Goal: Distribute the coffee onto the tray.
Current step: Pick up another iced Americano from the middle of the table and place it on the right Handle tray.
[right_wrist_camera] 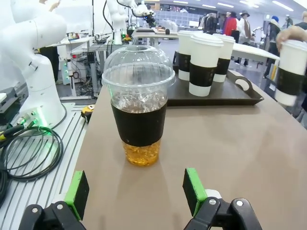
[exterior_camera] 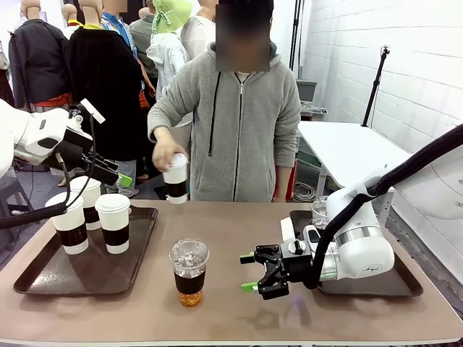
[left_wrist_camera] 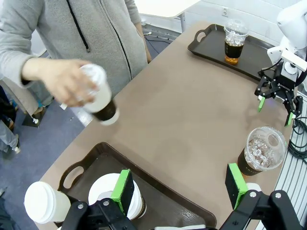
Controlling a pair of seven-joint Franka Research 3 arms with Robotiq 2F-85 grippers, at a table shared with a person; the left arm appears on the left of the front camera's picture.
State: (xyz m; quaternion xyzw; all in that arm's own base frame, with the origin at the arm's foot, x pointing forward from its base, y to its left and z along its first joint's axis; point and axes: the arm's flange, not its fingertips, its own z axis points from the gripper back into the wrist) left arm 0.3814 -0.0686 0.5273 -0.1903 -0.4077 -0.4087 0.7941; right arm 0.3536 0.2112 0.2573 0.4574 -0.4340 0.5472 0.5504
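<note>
Front view: iced cup (exterior_camera: 189, 272) between left tray (exterior_camera: 94, 272) and right fingers (exterior_camera: 249, 287)

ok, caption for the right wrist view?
Open right tool faces an iced coffee cup on the table, three sleeved paper cups on the tray behind.

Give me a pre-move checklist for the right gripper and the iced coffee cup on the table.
1. Right gripper open: ok.
2. Iced coffee cup upright on the table, centred ahead of the gripper: ok.
3. Gap between them free: ok.
4. Bare room on the right tray beside the second iced coffee cup: ok.
5. Person's hand away, holding a white paper cup at the far edge: ok.
6. Dome lid firmly seated: cannot tell.
</note>
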